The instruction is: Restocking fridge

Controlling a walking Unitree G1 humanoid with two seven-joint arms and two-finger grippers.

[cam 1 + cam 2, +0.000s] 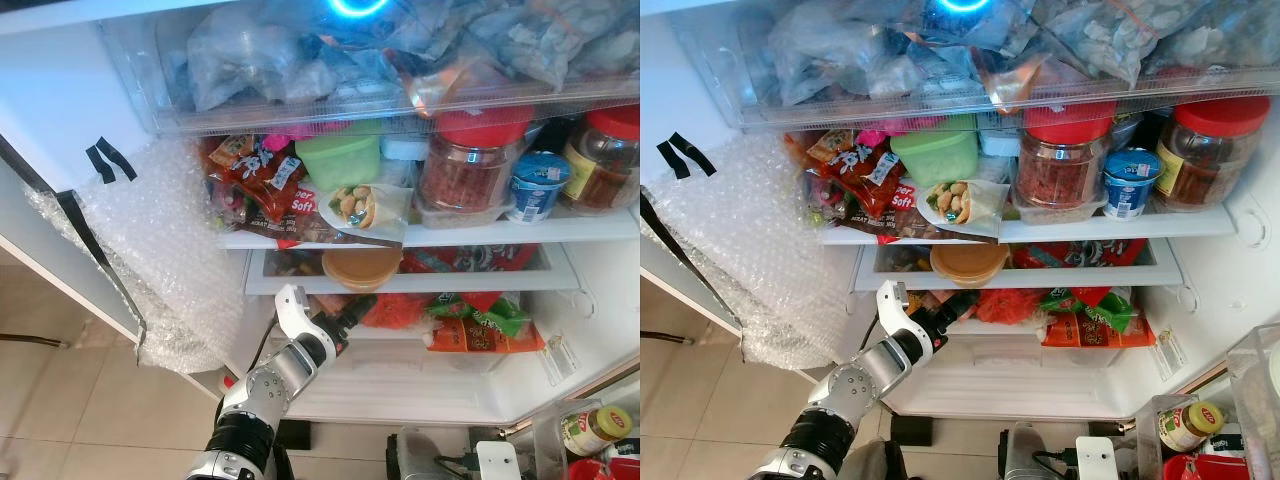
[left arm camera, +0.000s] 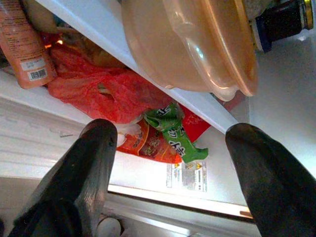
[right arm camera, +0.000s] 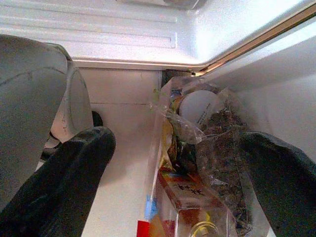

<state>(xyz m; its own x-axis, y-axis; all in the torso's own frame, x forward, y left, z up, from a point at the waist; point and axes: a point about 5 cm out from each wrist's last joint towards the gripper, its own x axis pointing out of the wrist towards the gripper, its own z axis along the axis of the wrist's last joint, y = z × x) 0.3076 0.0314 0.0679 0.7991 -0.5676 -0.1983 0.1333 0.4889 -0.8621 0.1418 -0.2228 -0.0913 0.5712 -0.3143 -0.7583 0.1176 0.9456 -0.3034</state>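
Observation:
The fridge stands open before me. My left gripper [image 1: 352, 312] reaches in under the second shelf [image 1: 560, 283], its fingers open and holding nothing. In the left wrist view its fingers [image 2: 96, 148] frame a red plastic bag [image 2: 106, 91] and a green-and-orange snack packet [image 2: 168, 136], with a tan lidded container [image 2: 192, 44] on the shelf above. From the head that tan container [image 1: 361, 267] sits just above the gripper. My right gripper [image 3: 177, 148] is open low by the door bin, facing a clear bag of dried food [image 3: 202, 133].
The upper shelf holds snack packets [image 1: 255, 175], a green tub [image 1: 338, 158], a wrapped sandwich [image 1: 358, 207], red-lidded jars [image 1: 470, 165] and a yoghurt cup [image 1: 537, 185]. Bubble wrap [image 1: 160, 250] hangs on the left. A white drawer [image 1: 420, 385] lies below; a door bin jar [image 1: 595, 430] is at lower right.

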